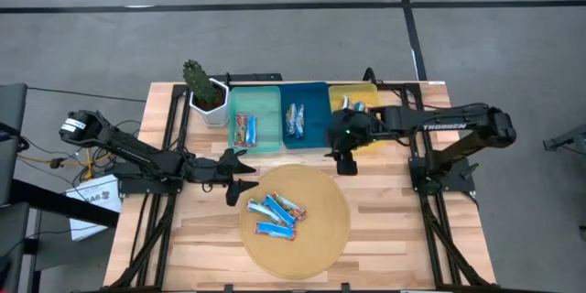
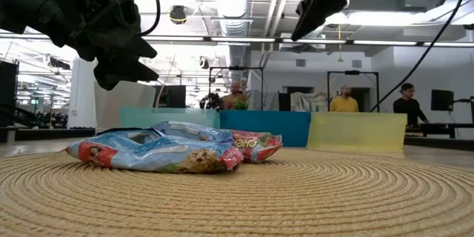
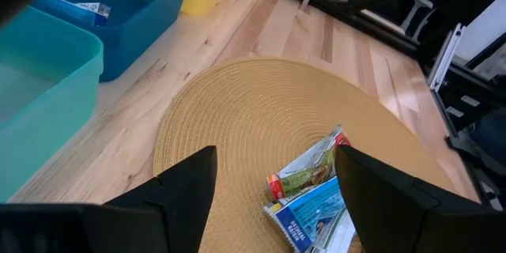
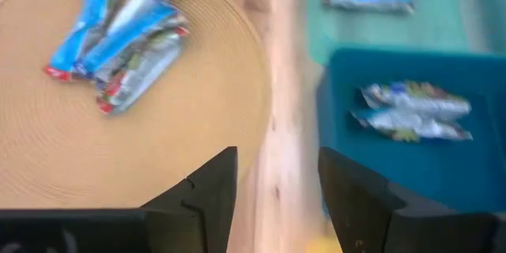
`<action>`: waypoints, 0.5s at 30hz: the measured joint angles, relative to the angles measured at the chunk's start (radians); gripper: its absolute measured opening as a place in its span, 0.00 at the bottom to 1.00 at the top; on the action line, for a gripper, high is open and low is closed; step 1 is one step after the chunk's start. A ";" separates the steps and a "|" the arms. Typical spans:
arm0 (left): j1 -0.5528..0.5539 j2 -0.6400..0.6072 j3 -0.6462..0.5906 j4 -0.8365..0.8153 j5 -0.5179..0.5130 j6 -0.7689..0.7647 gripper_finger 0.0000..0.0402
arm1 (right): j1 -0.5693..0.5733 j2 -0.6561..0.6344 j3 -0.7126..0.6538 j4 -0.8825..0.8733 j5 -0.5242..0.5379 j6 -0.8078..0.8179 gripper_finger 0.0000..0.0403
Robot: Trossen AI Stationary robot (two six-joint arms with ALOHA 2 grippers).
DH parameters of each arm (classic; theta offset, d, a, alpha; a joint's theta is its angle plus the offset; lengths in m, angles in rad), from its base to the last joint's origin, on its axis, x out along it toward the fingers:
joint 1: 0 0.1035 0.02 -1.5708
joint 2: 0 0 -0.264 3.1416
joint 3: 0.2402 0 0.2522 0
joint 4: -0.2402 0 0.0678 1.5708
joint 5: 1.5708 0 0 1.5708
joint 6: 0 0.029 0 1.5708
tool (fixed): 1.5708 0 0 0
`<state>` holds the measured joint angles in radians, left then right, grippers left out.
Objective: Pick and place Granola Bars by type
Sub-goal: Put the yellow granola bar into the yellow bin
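Observation:
Several blue-white granola bars [image 1: 275, 212] lie in a loose pile on the round woven mat [image 1: 316, 247]; one green-red bar [image 3: 304, 172] lies among them. More bars rest in the teal tray [image 1: 244, 130] and the blue tray [image 1: 295, 119]. My left gripper [image 1: 240, 179] hovers open at the mat's left edge, its fingers pointing toward the pile [image 3: 312, 202]. My right gripper [image 1: 346, 161] hangs open above the mat's far-right edge, in front of the blue tray [image 4: 411, 111]. In the low view both grippers [image 2: 122, 59] [image 2: 315, 7] stand well above the pile [image 2: 170, 149].
Teal [image 1: 265, 101], blue [image 1: 316, 96] and yellow [image 1: 366, 96] trays stand in a row along the far edge. A potted cactus [image 1: 201, 87] sits left of the teal tray. Bare wood lies on the mat's right [image 1: 394, 229]. People stand in the room beyond [image 2: 344, 100].

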<state>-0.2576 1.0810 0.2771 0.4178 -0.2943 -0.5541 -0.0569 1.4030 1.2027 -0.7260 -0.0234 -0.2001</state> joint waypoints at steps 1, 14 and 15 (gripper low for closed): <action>0.000 0.000 0.000 0.003 0.000 -0.006 0.62 | 0.010 -0.005 -0.011 0.019 -0.002 -0.009 0.41; 0.000 0.000 0.000 0.003 0.000 0.014 0.62 | 0.133 -0.094 -0.396 0.590 -0.005 0.253 0.40; 0.000 0.000 0.000 0.002 0.000 0.016 0.62 | 0.152 -0.082 -0.408 0.644 -0.004 0.262 0.40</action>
<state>-0.2576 1.0809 0.2771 0.4200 -0.2939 -0.5384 0.0948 1.3214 0.7948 -0.0825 -0.0277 0.0622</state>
